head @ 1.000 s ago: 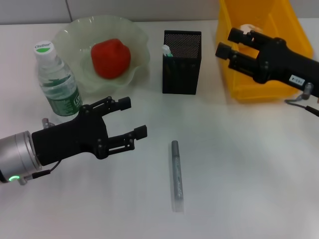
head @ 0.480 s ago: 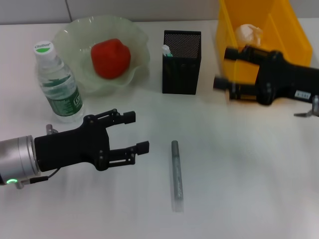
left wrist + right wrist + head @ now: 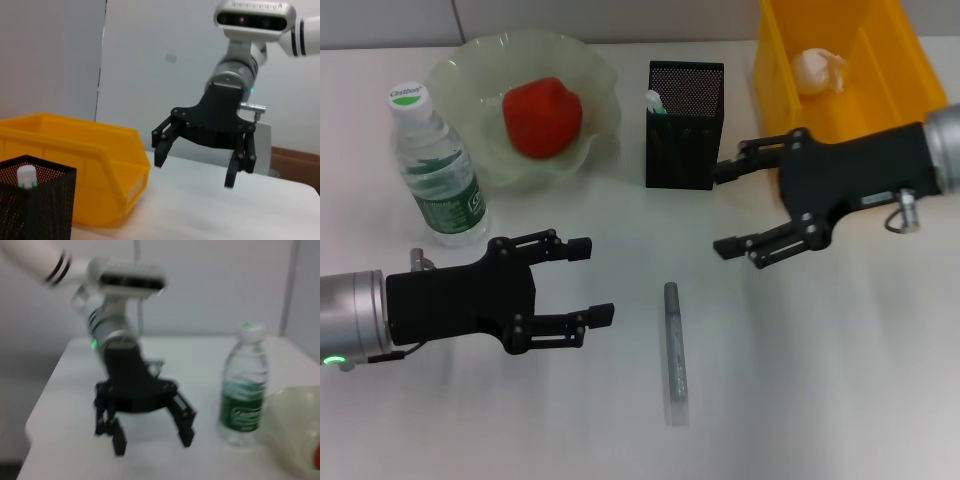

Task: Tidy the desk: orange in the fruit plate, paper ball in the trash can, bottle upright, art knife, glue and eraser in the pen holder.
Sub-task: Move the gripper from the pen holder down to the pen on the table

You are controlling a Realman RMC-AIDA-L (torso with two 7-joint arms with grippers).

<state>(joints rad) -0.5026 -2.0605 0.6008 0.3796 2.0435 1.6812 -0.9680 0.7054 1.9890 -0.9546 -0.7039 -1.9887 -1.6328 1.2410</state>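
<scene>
**Line up on the grey knife before you close**

Your right gripper (image 3: 735,207) hangs with its jaws spread wide and nothing between them, just beside the black metal-mesh square pen holder (image 3: 685,125), on the side nearer the yellow bin. Your left gripper (image 3: 590,279) is likewise open and empty, well out from the pen holder toward you and on the bottle's side. Between the two, near the pen holder's front face, lies the slim grey metal art knife (image 3: 672,340), flat on the white desk (image 3: 840,380), its length running straight away from the holder.

The knife looks like the piece left to fetch, so judge it as your target. Since it lies low and narrow, bring one gripper straight above its middle, turn the jaws across the shaft, and descend until the fingertips nearly touch the desk before closing. Keep the other arm clear.

Beyond the pen holder, the rest appears settled: the red-orange lumpy orange (image 3: 542,116) sits in the pale-green ruffled glass fruit plate (image 3: 460,75), the clear plastic bottle (image 3: 433,168) with green label stands upright beside that plate, and the white crumpled paper ball (image 3: 819,69) rests inside the bright yellow plastic trash can (image 3: 890,80). A white-capped item (image 3: 654,100), perhaps the glue, stands in the holder; you cannot make out the eraser.
</scene>
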